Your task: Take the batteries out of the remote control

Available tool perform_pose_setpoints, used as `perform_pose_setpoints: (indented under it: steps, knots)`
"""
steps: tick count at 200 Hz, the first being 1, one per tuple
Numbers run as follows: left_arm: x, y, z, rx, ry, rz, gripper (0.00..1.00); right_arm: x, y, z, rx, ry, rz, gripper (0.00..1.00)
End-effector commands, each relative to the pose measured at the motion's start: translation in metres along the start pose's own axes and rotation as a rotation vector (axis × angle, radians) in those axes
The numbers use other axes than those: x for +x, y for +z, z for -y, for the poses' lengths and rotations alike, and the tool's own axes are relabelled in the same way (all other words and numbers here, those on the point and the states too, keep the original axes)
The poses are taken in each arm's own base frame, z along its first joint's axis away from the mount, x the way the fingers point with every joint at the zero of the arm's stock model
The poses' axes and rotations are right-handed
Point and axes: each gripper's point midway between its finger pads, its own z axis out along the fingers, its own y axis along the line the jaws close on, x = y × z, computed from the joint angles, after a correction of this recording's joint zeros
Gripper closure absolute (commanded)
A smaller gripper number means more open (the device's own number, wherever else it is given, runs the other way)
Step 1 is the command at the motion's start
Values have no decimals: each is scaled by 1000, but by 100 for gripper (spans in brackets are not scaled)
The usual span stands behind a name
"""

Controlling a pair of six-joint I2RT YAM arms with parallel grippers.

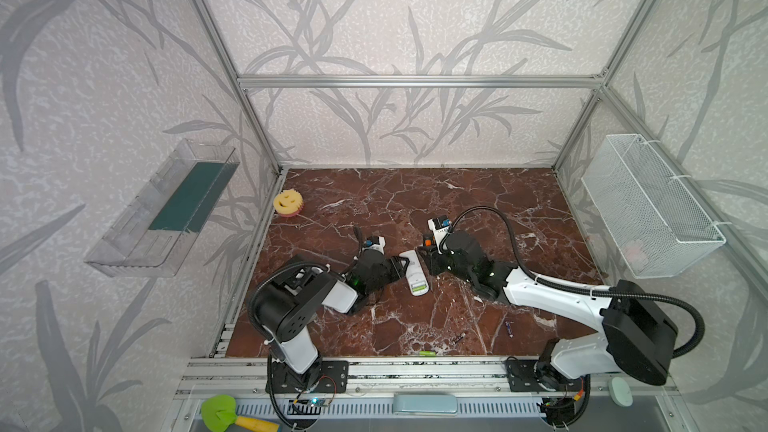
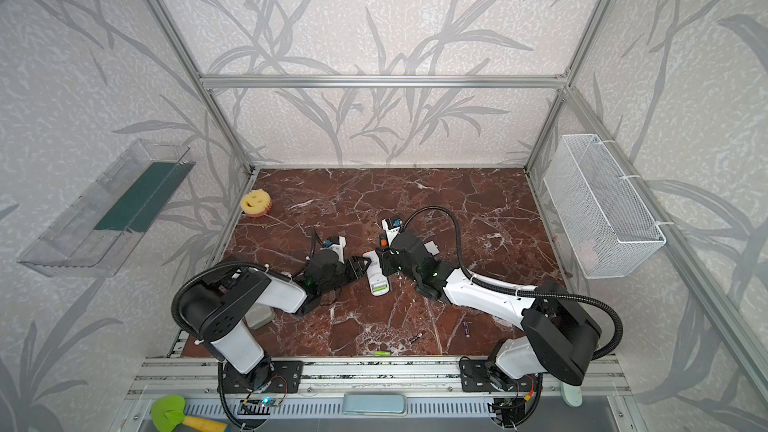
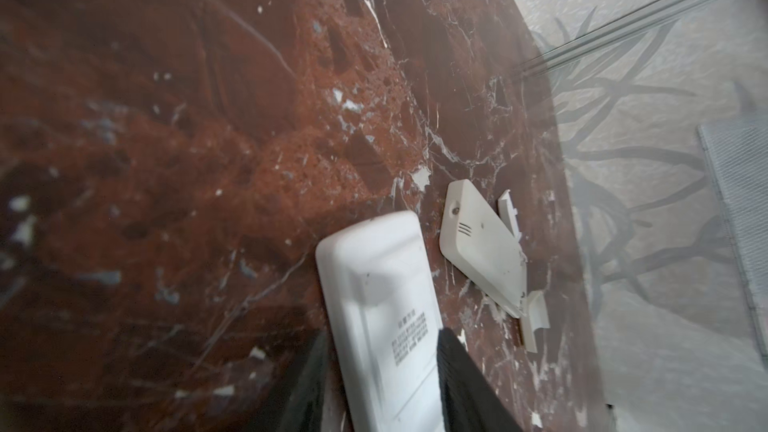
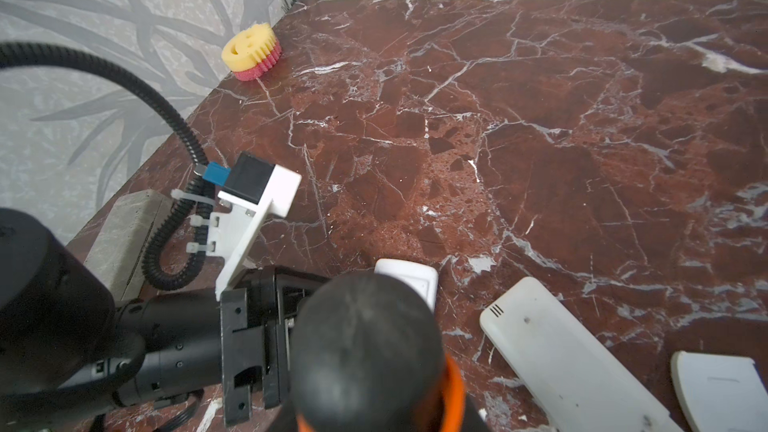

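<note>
White remote (image 3: 374, 276) between left hand's (image 3: 384, 367) fingers (image 3: 461, 380), screwdriver (image 4: 365, 347) in right hand (image 1: 429, 250)

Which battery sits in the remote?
The lime green one, in the remote's open bay. The other green battery and the two dark ones lie loose on the table near its front edge.

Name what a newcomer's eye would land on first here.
Mid-table, the left gripper flanks a white remote while the right gripper holds a screwdriver close by. A yellow smiley sponge brightens the far left corner. Near the front edge lie a lime green battery and two dark batteries.
</note>
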Motion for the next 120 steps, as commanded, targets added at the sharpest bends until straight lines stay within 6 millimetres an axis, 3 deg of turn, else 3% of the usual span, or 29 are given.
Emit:
perform_pose_setpoints:
  steps: [1, 29, 48, 85, 120]
  knots:
    - [3, -6, -15, -180, 176, -135, 54, -14, -15, 2, 33, 36, 59, 100]
    - [-18, 4, 11, -215, 325, -208, 57, -3, -26, 12, 72, 61, 55, 100]
    - [-22, 19, 19, -253, 391, -316, 62, 2, -34, 21, 102, 84, 64, 100]
    - [-20, 50, 19, -303, 462, -467, 71, 7, -41, 27, 121, 92, 62, 100]
    - [-15, 59, 14, -347, 515, -533, 72, 7, -44, 28, 119, 101, 68, 100]
